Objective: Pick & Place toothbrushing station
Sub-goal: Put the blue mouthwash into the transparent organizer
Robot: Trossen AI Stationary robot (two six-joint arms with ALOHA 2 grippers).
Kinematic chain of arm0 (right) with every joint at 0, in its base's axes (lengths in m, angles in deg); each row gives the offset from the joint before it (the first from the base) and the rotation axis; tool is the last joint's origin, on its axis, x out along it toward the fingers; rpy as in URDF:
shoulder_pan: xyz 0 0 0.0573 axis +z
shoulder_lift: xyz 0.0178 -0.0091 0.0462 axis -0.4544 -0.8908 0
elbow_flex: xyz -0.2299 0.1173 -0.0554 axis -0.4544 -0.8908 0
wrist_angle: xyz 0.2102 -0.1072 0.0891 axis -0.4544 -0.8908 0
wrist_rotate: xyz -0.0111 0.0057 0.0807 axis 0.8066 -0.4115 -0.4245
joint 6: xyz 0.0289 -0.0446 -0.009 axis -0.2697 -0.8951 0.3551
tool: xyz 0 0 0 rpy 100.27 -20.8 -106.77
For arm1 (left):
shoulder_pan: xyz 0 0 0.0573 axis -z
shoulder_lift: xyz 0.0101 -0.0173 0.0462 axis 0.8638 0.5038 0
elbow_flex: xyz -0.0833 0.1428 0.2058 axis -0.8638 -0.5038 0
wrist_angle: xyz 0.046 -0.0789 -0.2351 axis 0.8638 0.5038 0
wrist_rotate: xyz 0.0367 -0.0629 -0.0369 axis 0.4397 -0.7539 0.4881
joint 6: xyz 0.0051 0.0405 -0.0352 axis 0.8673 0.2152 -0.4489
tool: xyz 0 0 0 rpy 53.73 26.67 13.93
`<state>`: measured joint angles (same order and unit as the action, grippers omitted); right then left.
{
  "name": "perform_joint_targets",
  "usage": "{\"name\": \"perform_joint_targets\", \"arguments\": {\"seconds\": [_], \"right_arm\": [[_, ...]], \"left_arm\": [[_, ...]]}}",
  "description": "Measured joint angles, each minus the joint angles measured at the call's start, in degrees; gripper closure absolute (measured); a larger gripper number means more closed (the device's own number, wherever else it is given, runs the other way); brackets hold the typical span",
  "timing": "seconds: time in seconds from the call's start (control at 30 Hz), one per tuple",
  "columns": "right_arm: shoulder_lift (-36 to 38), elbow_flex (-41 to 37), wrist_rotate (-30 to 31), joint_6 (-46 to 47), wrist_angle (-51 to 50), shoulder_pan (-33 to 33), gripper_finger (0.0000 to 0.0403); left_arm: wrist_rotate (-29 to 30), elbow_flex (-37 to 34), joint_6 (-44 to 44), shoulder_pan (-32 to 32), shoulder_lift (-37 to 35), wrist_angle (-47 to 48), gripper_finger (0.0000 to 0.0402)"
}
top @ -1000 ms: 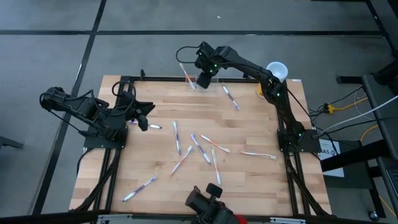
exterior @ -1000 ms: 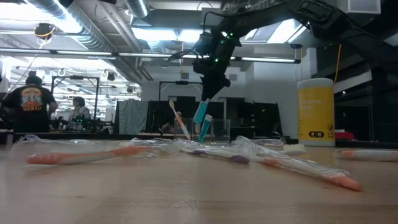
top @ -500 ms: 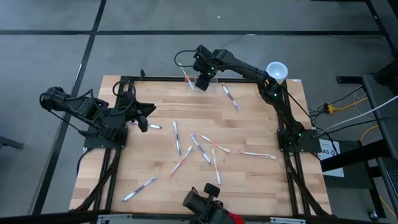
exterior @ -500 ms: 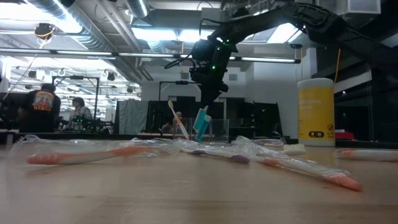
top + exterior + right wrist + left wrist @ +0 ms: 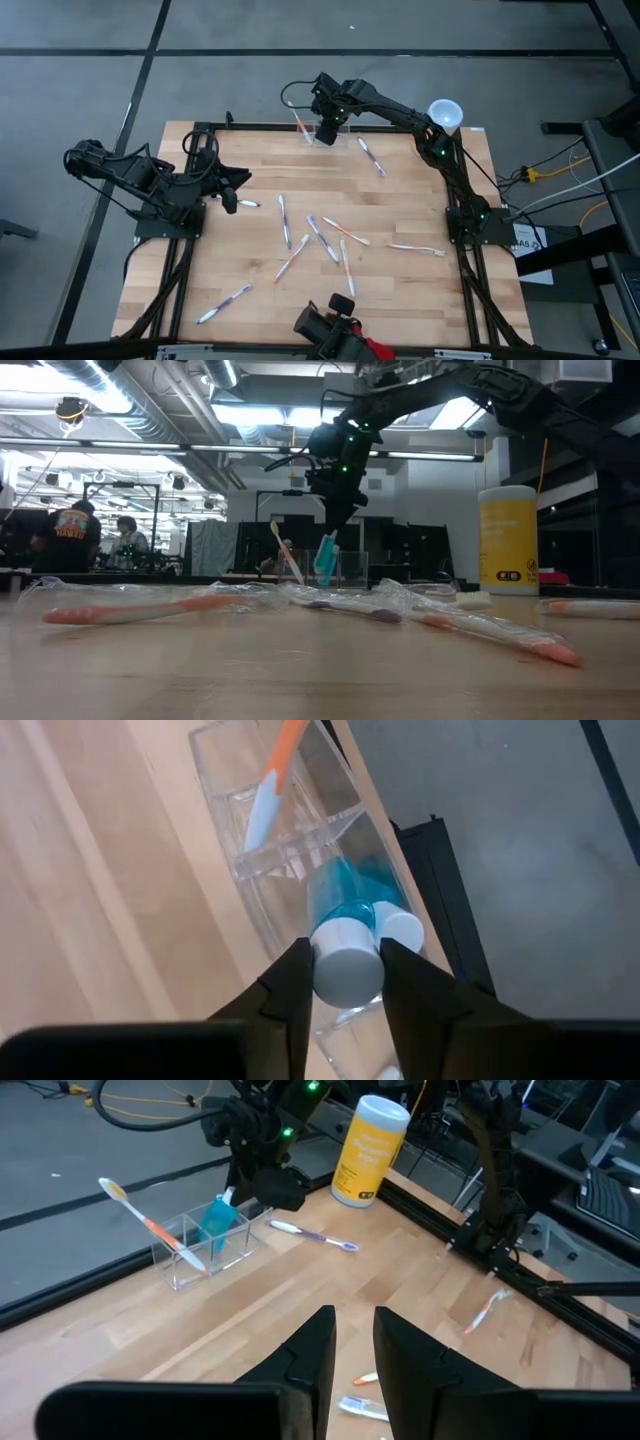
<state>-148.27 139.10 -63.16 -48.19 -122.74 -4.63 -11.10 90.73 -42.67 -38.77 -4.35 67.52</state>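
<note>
Toothbrushing station [image 5: 318,132], the clear holder, sits at the far edge of the table [image 5: 400,290], near the middle, with an orange-handled brush [image 5: 150,1222] leaning out of one compartment. Over the last second the right gripper [image 5: 326,124] has lowered a teal tube [image 5: 326,557] a little further into another compartment, where its lower end now sits. The fingers [image 5: 285,988] flank the tube's white cap [image 5: 347,963], and whether they still press it cannot be told; they seem to be easing apart, so I judge the drop nearly done and the release under way. The left gripper [image 5: 230,192] waits at the table's left side, its fingers a narrow gap apart and empty, unchanged.

Loose toothbrushes [image 5: 330,240], some in clear wrappers, lie scattered over the wooden top, and a yellow canister [image 5: 508,540] stands at the far right corner. Beyond the table is a lit workshop, where a person [image 5: 68,535] has shifted slightly.
</note>
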Motion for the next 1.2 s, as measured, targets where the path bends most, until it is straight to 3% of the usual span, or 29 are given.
{"name": "perform_joint_targets", "arguments": {"seconds": [1.03,1.2], "right_arm": [[0.09,0.00,-0.95,0.27,1.17,0.37,0.0285],[0.09,0.00,-3.78,3.53,2.59,0.27,0.0279]], "left_arm": [[-1.19,0.00,1.20,0.00,0.00,-0.13,0.0334],[-1.19,0.00,1.20,0.01,-0.01,-0.13,0.0334]]}}
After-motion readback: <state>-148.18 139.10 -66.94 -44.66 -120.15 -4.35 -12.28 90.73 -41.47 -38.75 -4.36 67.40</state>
